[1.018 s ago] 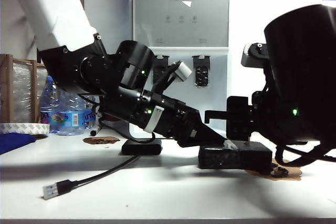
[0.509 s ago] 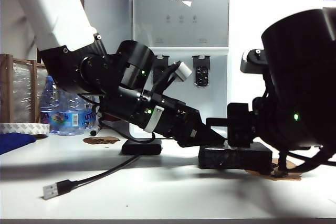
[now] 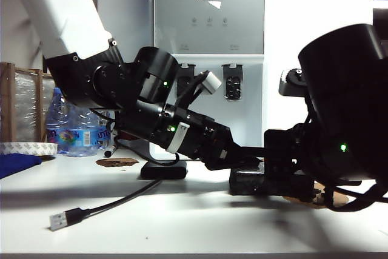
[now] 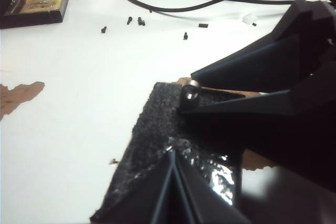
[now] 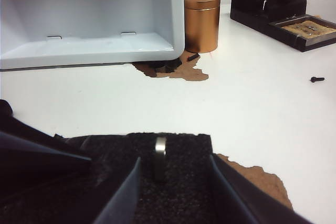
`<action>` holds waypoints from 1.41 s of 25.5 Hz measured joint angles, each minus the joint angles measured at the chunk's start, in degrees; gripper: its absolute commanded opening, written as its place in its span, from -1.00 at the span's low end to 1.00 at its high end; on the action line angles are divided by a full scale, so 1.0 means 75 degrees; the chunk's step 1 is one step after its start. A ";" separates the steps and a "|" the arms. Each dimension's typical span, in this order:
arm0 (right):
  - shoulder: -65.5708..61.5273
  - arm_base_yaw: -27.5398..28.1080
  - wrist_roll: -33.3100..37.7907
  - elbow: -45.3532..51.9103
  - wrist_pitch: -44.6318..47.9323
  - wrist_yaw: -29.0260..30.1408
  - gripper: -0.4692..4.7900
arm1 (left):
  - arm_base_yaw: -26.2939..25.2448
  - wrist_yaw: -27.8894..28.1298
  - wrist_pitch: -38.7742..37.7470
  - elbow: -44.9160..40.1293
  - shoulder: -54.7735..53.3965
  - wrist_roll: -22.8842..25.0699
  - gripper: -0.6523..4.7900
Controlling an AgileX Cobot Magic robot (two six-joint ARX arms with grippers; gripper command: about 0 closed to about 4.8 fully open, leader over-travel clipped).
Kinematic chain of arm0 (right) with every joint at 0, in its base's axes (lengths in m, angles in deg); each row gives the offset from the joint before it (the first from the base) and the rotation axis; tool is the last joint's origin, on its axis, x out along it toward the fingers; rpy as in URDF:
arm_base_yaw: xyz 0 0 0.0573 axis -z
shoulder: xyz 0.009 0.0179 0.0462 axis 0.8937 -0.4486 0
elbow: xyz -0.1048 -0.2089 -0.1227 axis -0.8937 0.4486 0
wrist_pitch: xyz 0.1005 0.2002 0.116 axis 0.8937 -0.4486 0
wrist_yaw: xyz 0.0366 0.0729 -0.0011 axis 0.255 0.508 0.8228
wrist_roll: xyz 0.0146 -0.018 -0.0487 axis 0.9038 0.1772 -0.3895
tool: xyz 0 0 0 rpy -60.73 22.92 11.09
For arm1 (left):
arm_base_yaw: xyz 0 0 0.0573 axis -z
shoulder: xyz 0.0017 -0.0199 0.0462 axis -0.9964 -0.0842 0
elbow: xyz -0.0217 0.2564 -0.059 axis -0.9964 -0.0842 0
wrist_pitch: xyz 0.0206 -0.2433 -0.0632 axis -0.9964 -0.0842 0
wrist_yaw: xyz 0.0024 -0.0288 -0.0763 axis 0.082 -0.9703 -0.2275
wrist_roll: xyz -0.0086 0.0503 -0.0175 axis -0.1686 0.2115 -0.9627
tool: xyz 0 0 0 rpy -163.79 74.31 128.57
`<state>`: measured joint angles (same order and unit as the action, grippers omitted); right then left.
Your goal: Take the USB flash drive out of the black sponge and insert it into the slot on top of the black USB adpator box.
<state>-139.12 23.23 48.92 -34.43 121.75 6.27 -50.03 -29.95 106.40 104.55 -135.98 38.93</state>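
- I count two arms on the table. The left gripper (image 3: 245,161) reaches in from the left of the exterior view and presses down on the one black sponge (image 3: 270,181).
- In the left wrist view its fingers (image 4: 173,192) meet in a closed wedge on the sponge's glossy taped top; they hold nothing, only pin the block.
- The right gripper (image 5: 173,182) comes in low from the right of the exterior view. Its two fingers stand wide apart, one on each side of the USB flash drive (image 5: 159,153), with clear foam between each finger and the stick. It grips nothing.
- I see one flash drive, a small silvery stick standing upright in the sponge's top. Its looped end shows beside the right fingers in the left wrist view.
- One black USB adpator box (image 3: 163,169) lies flat on the white table (image 3: 182,222), left of the sponge and apart from it. One black cable (image 3: 115,201) trails from it to one silver plug (image 3: 59,221) near the front edge.
- Behind stands one water dispenser (image 3: 209,40); the right wrist view shows one copper-coloured can (image 5: 201,14).
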 measured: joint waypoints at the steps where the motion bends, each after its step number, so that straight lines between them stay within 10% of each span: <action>1: 0.0000 0.0020 -0.0003 -0.0012 -0.0006 0.0017 -0.01 | 0.0000 0.0000 0.0000 0.0000 0.0000 0.0000 -0.78; 7: -0.0393 0.0452 0.0020 -0.0437 0.0204 0.0428 -0.05 | 0.0003 -0.0003 -0.0003 0.0000 0.0000 0.0000 -0.78; 14: -0.0475 0.0481 0.0003 -0.0478 0.0350 0.0551 -0.78 | 0.0003 -0.0006 -0.0003 0.0000 0.0000 0.0000 -0.78; 36: 0.0632 0.0472 -0.1250 -0.0463 0.0522 0.0650 -0.82 | 0.0003 -0.0009 0.0000 0.0003 0.0000 -0.0003 -0.78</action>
<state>-134.38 26.77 39.54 -37.90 125.66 11.15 -50.01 -30.01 106.40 104.57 -135.98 38.90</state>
